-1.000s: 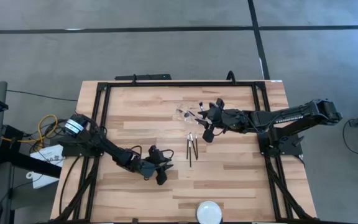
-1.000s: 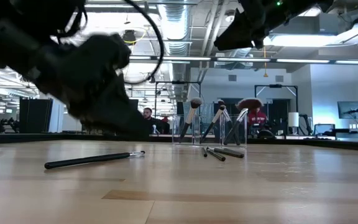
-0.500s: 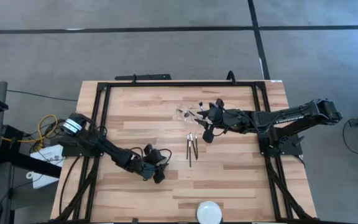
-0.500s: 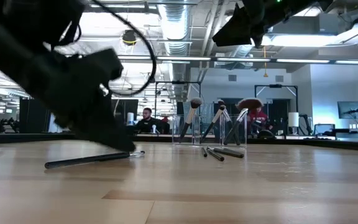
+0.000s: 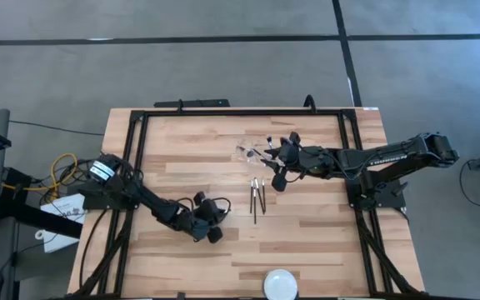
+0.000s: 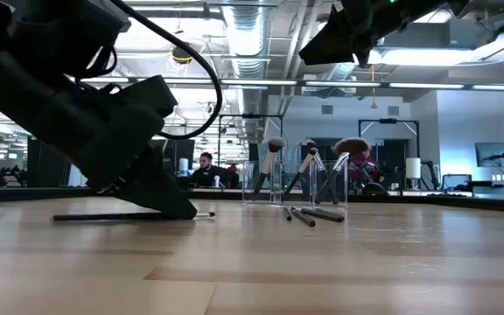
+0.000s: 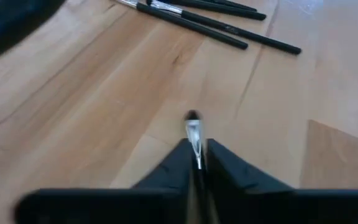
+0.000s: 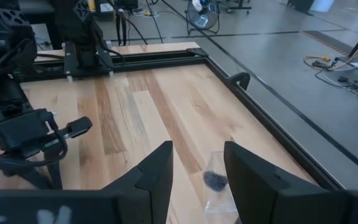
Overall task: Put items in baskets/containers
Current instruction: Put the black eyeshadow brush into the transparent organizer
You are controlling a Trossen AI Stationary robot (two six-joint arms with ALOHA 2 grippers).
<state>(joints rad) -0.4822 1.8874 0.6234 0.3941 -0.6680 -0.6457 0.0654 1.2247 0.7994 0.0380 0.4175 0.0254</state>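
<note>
- Pinching a thin makeup brush (image 7: 194, 134) at table (image 5: 307, 242) level, the left gripper (image 7: 196, 163) has its fingers closed on the handle.
- Hovering with fingers parted and empty, the right gripper (image 8: 197, 165) sits above the clear container (image 6: 294, 184) holding brushes.

No legible text, label, brand, number or sign anywhere; white lettering on the right arm (image 5: 387, 155) unreadable

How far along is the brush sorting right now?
Done: three brushes stand in the clear container at the far side. In hand: the left gripper is shut on a thin brush low at the table, its handle sticking out sideways in the low view. Left: the loose brushes lying mid-table. The right gripper hangs open above the container, holding nothing.
</note>
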